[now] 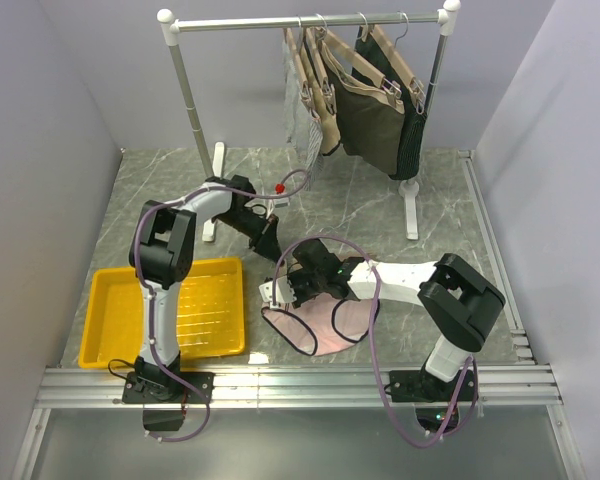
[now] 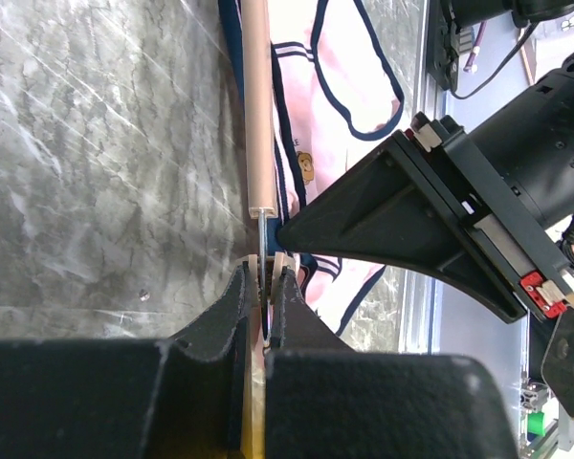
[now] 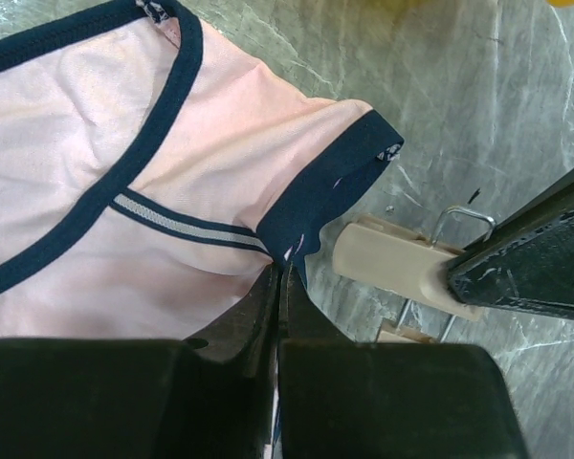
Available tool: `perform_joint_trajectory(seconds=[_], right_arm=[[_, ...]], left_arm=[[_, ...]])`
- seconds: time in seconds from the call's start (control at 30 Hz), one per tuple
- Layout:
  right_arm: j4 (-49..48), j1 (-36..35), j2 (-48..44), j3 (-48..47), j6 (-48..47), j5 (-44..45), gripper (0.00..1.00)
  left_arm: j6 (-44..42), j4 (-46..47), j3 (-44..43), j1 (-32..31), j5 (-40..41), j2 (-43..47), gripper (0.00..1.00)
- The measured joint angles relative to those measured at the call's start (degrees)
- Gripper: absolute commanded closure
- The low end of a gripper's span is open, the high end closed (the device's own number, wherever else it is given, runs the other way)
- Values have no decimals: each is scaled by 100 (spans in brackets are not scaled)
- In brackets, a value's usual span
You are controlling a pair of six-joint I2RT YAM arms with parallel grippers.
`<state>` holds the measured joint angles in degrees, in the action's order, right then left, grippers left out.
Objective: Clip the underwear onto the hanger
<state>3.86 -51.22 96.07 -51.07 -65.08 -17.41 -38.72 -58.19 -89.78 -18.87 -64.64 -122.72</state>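
The underwear (image 3: 77, 124) is showing pale pink with navy edging plus a white-and-navy striped band, right at the black right gripper (image 3: 280, 279). Meanwhile the hanger (image 2: 257, 96) is looking plain tan ahead of the black left gripper (image 2: 265, 282), with the grey marbled table (image 2: 96, 172) sitting underneath.

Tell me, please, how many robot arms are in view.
2. The left arm reaches from beside the yellow tray; the right arm stretches leftward over the underwear. None seems hidden.
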Motion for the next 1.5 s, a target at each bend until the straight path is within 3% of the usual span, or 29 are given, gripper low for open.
perform_joint_trajectory(seconds=[0.4,0.77,1.5], right_arm=[[0,0,0,0,-42,2,100],[13,0,0,-13,-68,22,100],[190,0,87,-155,-166,149,100]], left_arm=[[131,219,212,-131,-4,0,100],[-262,-295,199,-195,-79,0,100],[66,-129,-105,-195,-125,0,100]])
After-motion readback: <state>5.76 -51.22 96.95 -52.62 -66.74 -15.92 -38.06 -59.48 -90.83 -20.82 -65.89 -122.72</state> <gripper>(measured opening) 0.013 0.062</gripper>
